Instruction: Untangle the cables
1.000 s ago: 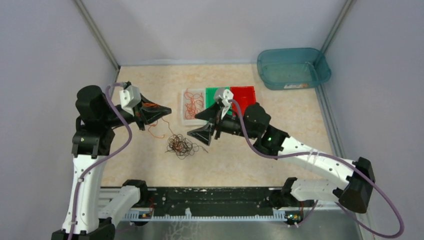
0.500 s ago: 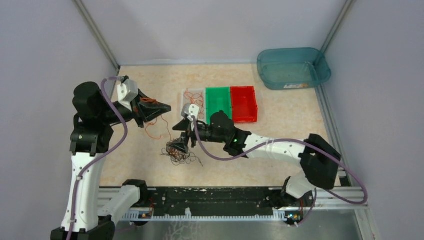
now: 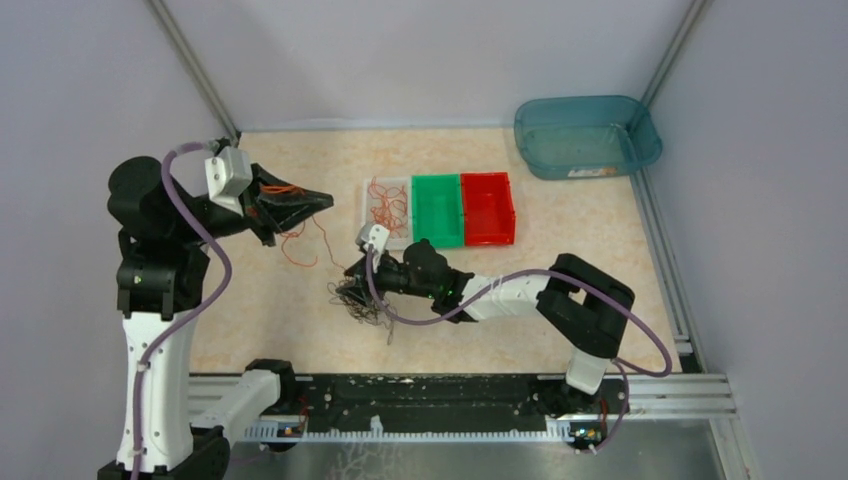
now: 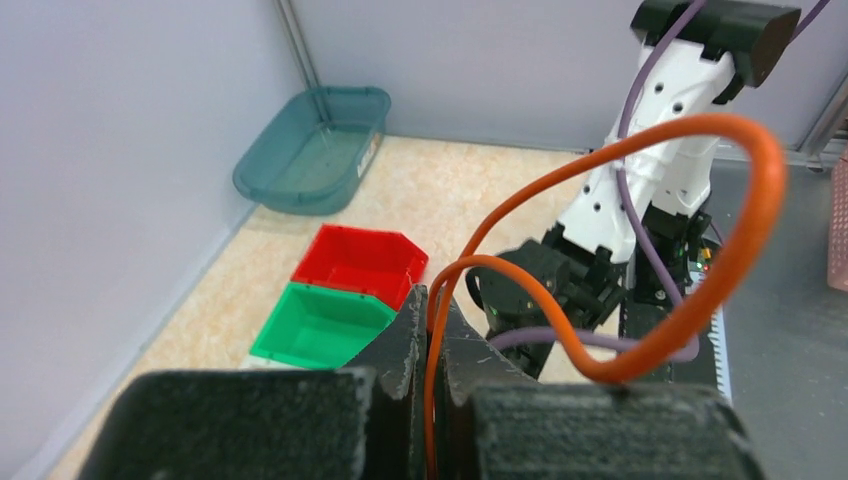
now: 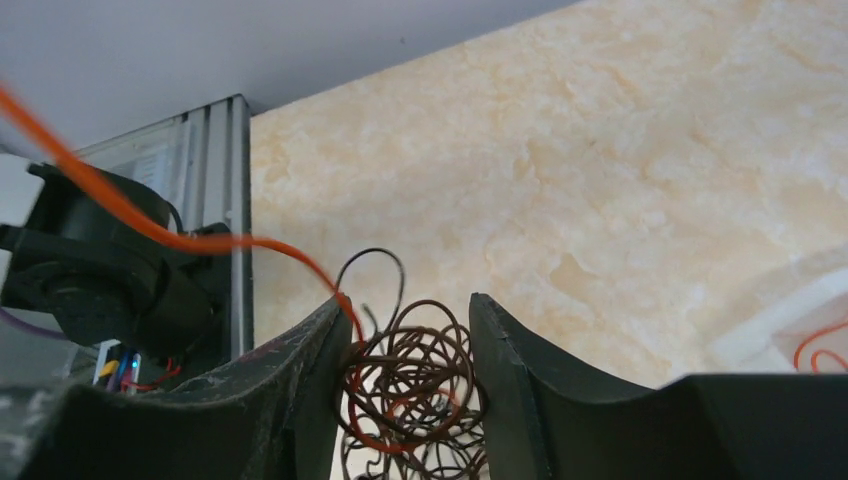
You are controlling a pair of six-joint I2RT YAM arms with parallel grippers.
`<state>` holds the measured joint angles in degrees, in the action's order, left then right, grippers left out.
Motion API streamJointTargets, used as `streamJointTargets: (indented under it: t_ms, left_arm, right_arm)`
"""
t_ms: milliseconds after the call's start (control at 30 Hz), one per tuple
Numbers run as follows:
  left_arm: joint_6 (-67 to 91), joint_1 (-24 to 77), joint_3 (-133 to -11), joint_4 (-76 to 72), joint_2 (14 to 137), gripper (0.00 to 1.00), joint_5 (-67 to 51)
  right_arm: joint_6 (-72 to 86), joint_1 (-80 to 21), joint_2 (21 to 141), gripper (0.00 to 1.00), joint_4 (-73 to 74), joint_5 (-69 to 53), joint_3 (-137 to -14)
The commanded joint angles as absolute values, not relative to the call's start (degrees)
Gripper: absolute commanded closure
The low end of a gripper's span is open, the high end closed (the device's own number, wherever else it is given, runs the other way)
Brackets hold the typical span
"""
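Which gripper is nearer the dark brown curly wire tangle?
Right. Right gripper straddles the dark brown wire tangle, jaws either side; left gripper sits raised, far-left of it, pinching a thin orange wire.

Bins and a tub on a beige counter (image 3: 560, 225)
A clear tray (image 3: 364, 205), a green bin (image 3: 437, 208) and a red bin (image 3: 487, 207) sit touching in a row, left to right; a teal tub (image 3: 580, 140) stands well apart at the far right corner; a black rail (image 3: 420, 390) runs along the near edge; grey walls (image 3: 430, 60) on three sides
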<state>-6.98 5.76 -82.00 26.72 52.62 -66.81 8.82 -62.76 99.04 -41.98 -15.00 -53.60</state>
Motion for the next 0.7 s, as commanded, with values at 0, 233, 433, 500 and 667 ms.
streamJointTargets:
  t_ms: [0, 233, 433, 500, 667]
  left_arm:
    - [-4.3, 6.0, -86.7, 23.3, 52.9, 1.00, -66.3]
    - [-2.2, 6.0, -92.2, 16.5, 53.7, 1.00, -61.6]
    - [-0.8, 6.0, -94.0, 4.3, 53.8, 1.00, -52.7]
    - [-0.1, 6.0, -94.3, -0.3, 54.0, 1.00, -49.8]
    - [3.5, 6.0, -99.3, 0.3, 58.2, 1.00, -49.9]
  right_arm:
    - [9.8, -62.9, 99.8, 0.53, -49.3, -11.4, -49.7]
    - [11.5, -62.9, 100.0, 0.53, -55.2, -7.9, -39.9]
    - [13.3, -62.9, 100.2, 0.50, -60.0, -5.4, -34.5]
    - [13.4, -62.9, 100.0, 0.49, -60.2, -5.1, -33.5]
    - [14.7, -62.8, 95.8, 0.39, -62.7, -3.3, -30.8]
